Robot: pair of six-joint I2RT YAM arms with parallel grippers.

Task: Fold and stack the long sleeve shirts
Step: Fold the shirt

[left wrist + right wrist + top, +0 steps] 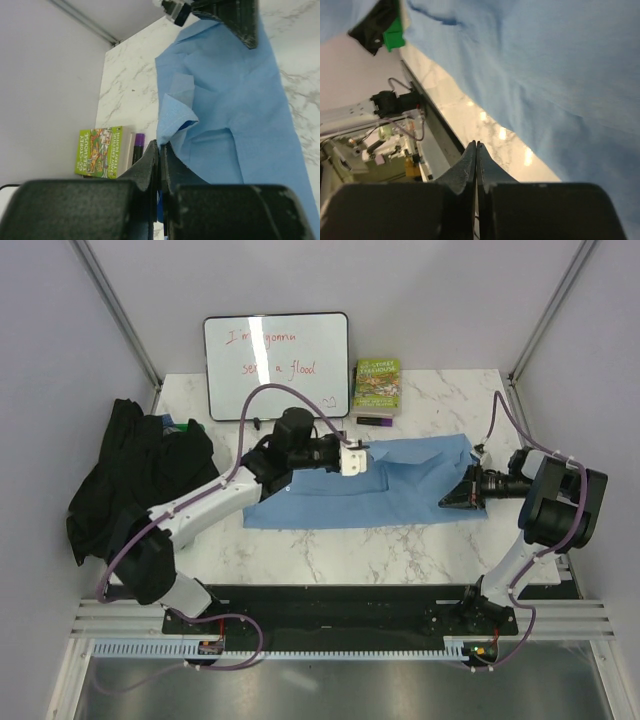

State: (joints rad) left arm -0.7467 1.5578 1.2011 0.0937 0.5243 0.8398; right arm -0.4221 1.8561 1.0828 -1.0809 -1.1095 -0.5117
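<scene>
My left tool (160,146) is pinching a fold of the blue shirt (400,485), which lies spread on the counter (350,555); my right tool (476,145) is pressed together at its right edge. The black shirt (140,475) sits heaped far left.

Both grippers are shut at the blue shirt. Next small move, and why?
Probably lift the right gripper slightly as a grip check. The left gripper pinches a raised fold of the light blue shirt, but the right wrist view shows no cloth between the right's shut fingers at the shirt's edge.
</scene>
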